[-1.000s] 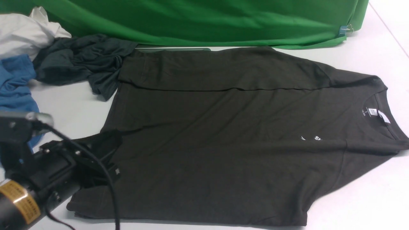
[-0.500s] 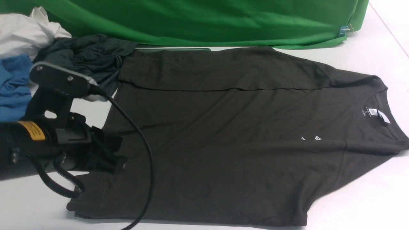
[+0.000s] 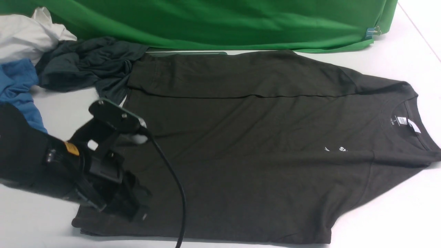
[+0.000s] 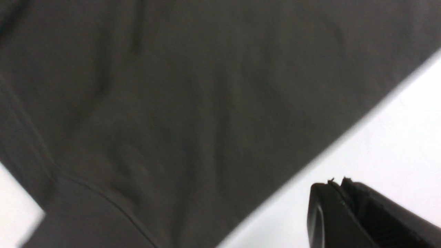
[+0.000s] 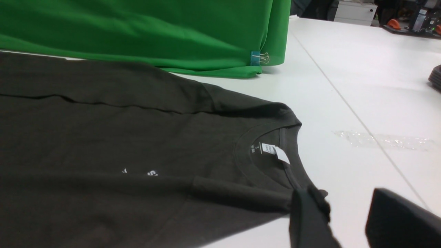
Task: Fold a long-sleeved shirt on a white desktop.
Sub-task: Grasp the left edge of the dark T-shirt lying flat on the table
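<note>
Lying flat on the smooth white counter [image 3: 396,213] [image 4: 396,120] [image 5: 344,86], the large brownish-black cotton long-sleeved shirt [image 3: 248,155] [image 4: 172,103] [image 5: 103,137] is spread just in front of the draped green cloth backdrop [image 3: 220,24] [image 5: 137,27]. One sleeve is folded across its body along the side nearest the backdrop. Its crew neck, with the small white neck label [image 3: 402,120] [image 5: 268,148], points toward the end of the backdrop that is fastened with a clip.

The left end effector [image 3: 137,205] [image 4: 336,186] is over the shirt's hem corner, at the side farthest from the backdrop. In the left wrist view its jaws are drawn together with only a thin seam between them, and nothing shows pinched there. Their tip sits over bare counter just beside the shirt's edge. From the front view I cannot tell whether it presses on the cloth.

The right end effector [image 5: 348,206] shows only in the right wrist view. It is held well above the table, short of the shirt's shoulder edge beside the collar, on the side away from the backdrop. Its jaws stand partly apart with bare counter showing between them, and they hold nothing. One finger overlaps the shoulder edge in that view, but I cannot tell whether it touches the cloth.
</note>
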You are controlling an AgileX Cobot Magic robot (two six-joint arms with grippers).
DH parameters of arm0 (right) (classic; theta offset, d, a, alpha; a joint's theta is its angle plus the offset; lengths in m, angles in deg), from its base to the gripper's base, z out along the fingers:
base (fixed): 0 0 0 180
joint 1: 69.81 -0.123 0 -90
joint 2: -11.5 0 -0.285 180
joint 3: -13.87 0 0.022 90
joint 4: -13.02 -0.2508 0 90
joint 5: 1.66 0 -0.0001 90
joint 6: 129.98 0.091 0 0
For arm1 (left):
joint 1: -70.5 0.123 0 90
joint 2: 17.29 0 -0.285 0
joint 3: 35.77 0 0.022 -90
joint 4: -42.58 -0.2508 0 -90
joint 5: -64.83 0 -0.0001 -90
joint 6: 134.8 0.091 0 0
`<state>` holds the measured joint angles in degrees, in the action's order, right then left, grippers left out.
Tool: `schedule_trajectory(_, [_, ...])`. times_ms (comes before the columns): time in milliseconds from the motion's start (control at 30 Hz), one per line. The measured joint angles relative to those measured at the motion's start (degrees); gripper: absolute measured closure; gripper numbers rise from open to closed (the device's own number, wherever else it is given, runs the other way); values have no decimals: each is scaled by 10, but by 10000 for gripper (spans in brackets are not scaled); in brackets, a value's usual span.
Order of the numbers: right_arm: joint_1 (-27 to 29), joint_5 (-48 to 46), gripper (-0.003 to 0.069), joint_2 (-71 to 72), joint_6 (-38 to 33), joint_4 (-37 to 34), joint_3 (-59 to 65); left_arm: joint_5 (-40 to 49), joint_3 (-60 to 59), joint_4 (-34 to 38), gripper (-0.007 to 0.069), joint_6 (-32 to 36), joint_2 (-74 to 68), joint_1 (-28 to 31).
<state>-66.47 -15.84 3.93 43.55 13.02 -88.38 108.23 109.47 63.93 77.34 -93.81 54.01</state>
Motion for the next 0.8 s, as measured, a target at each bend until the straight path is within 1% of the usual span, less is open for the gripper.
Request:
schedule_trajectory(67, [0, 0, 418, 0, 0, 0, 0, -24, 0, 0, 562, 2, -1, 0])
schedule_trajectory(167, [0, 0, 418, 0, 0, 0, 0, -32, 0, 1, 562, 8, -4, 0])
schedule_trajectory(267, [0, 0, 418, 0, 0, 0, 0, -22, 0, 0, 562, 11, -9, 0])
schedule_trajectory(367, [0, 25, 418, 0, 12, -3, 0, 0, 0, 0, 562, 11, -11, 0])
schedule_trajectory(433, [0, 82, 418, 0, 77, -40, 0, 17, 0, -7, 562, 14, -11, 0])
schedule_trajectory(467, [0, 88, 418, 0, 83, -47, 0, 19, 0, -9, 562, 14, -11, 0])
schedule_trajectory(500, [0, 130, 418, 0, 145, -67, 0, 26, 0, -19, 562, 14, -11, 0])
schedule_trajectory(567, [0, 186, 418, 0, 240, -82, 0, 33, 0, -25, 562, 14, -12, 4])
schedule_trajectory(600, [0, 190, 418, 0, 246, -84, 0, 34, 1, -25, 562, 14, -12, 6])
schedule_trajectory(633, [0, 214, 418, 0, 278, -88, 0, 41, 3, -26, 562, 14, -16, 16])
schedule_trajectory(667, [0, 225, 418, 0, 292, -88, 0, 48, 7, -25, 562, 15, -20, 23])
schedule_trajectory(700, [-2, 229, 418, 0, 311, -90, 0, 56, 14, -22, 562, 19, -25, 34])
schedule_trajectory(767, [-15, 204, 418, -1, 333, -92, -7, 66, 28, -14, 562, 27, -34, 50])
schedule_trajectory(800, [-45, 142, 418, -20, 332, -93, -38, 75, 48, -3, 562, 41, -47, 70])
